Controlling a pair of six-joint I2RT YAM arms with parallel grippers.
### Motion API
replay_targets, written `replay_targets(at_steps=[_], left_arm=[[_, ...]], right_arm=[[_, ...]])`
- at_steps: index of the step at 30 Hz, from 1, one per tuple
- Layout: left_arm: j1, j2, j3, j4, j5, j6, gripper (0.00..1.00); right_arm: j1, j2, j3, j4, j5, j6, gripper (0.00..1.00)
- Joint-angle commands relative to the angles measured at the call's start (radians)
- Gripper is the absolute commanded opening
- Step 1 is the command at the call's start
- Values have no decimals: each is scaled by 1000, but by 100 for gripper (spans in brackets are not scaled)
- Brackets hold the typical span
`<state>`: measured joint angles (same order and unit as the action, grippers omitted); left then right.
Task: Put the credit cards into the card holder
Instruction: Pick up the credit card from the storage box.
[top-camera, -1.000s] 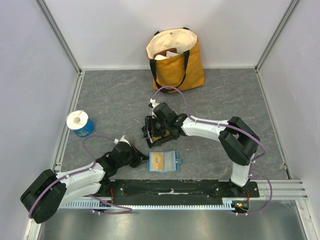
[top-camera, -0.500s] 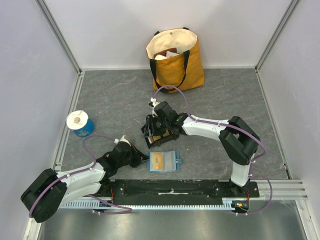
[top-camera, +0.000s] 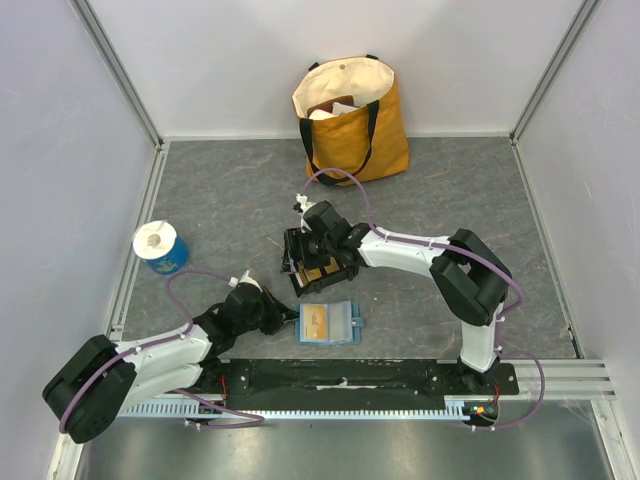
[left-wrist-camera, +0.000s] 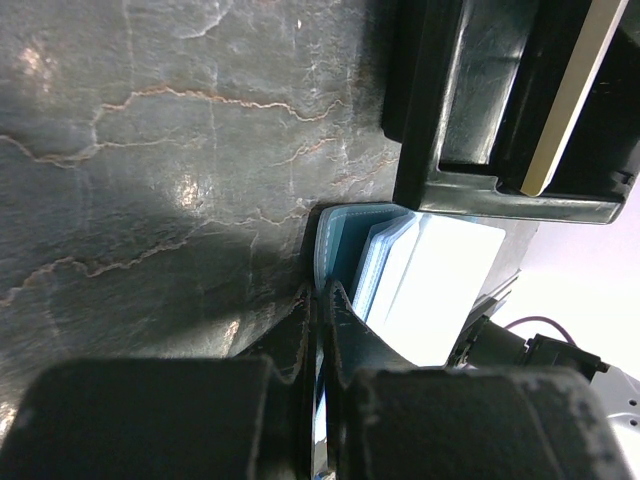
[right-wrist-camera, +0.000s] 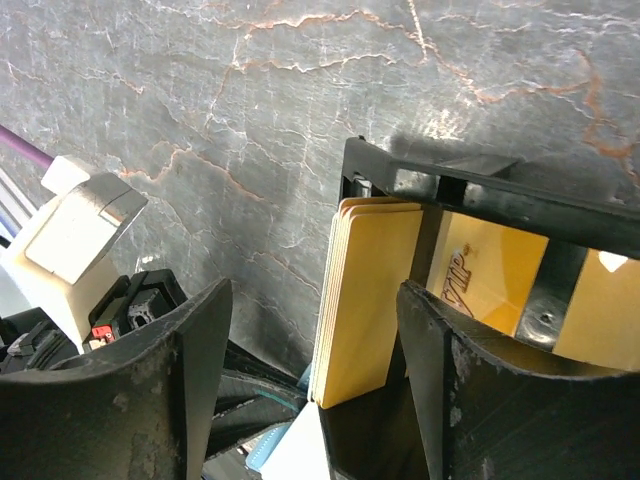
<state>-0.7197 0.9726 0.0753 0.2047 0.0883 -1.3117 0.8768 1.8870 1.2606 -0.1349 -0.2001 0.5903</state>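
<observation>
Teal card holder (top-camera: 330, 323) lying open on the desk (top-camera: 230, 190) beside the black tray (right-wrist-camera: 480, 200), left hand (top-camera: 288, 316) clamping its edge, right hand (right-wrist-camera: 315, 300) hanging open around the credit cards (right-wrist-camera: 372, 290) standing in the tray.

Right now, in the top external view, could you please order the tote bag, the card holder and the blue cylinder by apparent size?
Largest: tote bag.
Then: card holder and blue cylinder, which look about alike, so I leave them unranked.
</observation>
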Motion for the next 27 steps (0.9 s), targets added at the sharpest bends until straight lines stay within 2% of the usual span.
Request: replay_targets(at_steps=[1, 5, 14, 18, 19, 22, 25, 27], left_arm=[[-1, 32, -14, -62, -27, 34, 2], [-3, 37, -14, -59, -25, 32, 2], [-1, 52, -11, -45, -22, 32, 2], [-1, 54, -11, -45, -22, 32, 2], [-1, 55, -11, -44, -21, 32, 2], [-1, 55, -11, -45, -22, 32, 2], [-1, 54, -11, -45, -22, 32, 2], [-1, 54, -12, -45, -24, 31, 2]], right_arm=[[-4, 23, 39, 30, -81, -1, 72], [-6, 0, 23, 49, -82, 8, 66], [-10, -14, 19, 49, -122, 6, 42], [-13, -11, 20, 46, -121, 3, 39], [-12, -11, 22, 44, -107, 2, 43], [-12, -17, 19, 35, -49, -9, 68], [-12, 0, 37, 6, -22, -30, 77], [-12, 20, 56, -6, -30, -35, 79]])
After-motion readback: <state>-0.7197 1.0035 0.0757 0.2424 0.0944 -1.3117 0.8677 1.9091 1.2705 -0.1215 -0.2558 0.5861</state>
